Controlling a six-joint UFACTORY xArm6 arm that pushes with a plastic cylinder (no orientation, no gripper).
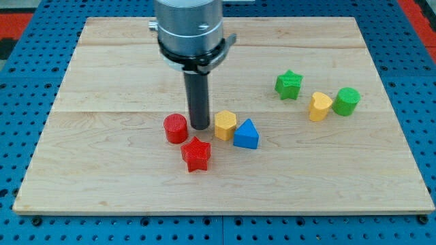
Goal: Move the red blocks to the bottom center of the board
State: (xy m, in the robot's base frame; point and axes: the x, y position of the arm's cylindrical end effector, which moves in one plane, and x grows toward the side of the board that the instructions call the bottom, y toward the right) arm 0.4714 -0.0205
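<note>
Red blocks, two in number, lie on the wooden board (102, 75) slightly left of centre and in its lower half: a red cylinder (176, 128) stands upright, and a red star (196, 154) lies just below it and to the view's right, close to the cylinder, though contact between the two cannot be confirmed. Neither red block is at the bottom edge of the board; bare wood separates the star from that edge. My tip (200, 126) rests on the board between the red cylinder on the view's left and a yellow hexagonal block (225, 125) on the view's right, just beside both; whether it touches either cannot be told. The red star lies directly below the tip, near it but apart. The tool is a plain dark rod with no jaws, so it neither opens nor closes, and it holds nothing. The rod descends vertically from a metallic cylindrical arm housing (189, 30) at the view's top. A blue triangular block (246, 135) sits against the lower right side of the yellow hexagonal block. Well apart, in the right portion of the board, three further blocks form a loose group: a green star (289, 84) at the view's upper left of the group, a yellow heart-shaped block (319, 106) below and right of it, and a green cylinder (347, 101) just beside the yellow heart-shaped block on its right. The board rests on a blue perforated surface (27, 122).
</note>
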